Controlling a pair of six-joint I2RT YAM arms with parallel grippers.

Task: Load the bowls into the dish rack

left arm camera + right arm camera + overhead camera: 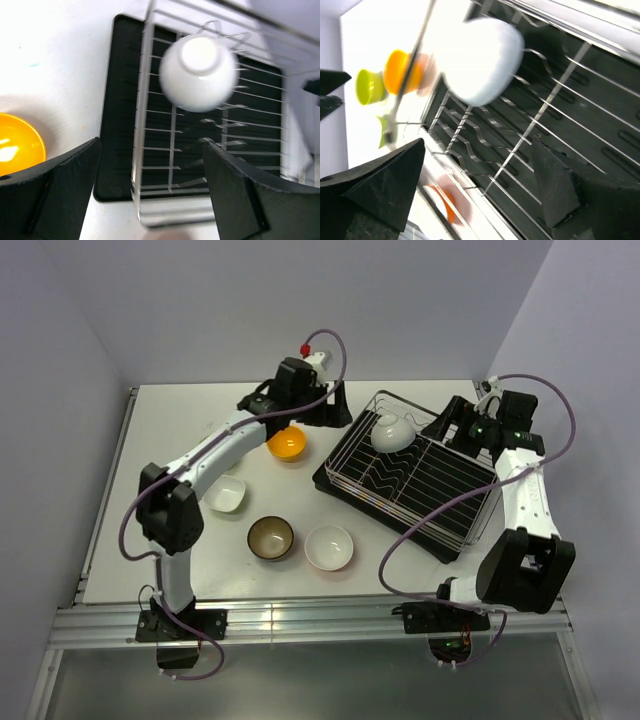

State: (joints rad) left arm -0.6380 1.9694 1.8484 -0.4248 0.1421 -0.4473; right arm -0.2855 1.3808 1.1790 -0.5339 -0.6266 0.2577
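1. Sitting mouth-down in the dish rack (pixel 440 490), the upturned white bowl (pixel 390 432) rests on the wires near the rack corner closest to the desk's far edge.
2. The rack lies on the right half of the desk (pixel 170 420), skewed to its edges.
3. The left tool (pixel 150 200) hangs above the rack's end nearest the desk's middle, fingers wide apart and empty.
4. The right tool (pixel 475 200) hangs at the rack's side facing the far right corner, likewise spread and empty.
5. The orange bowl (pixel 286 444) stands on the desk just beside the rack, with the lime green bowl (pixel 369 86) next to it.
6. Toward the near edge, mouth-up and apart from the rack, sit the left white bowl (pixel 227 495), brown bowl (pixel 271 537) and front white bowl (pixel 329 547).
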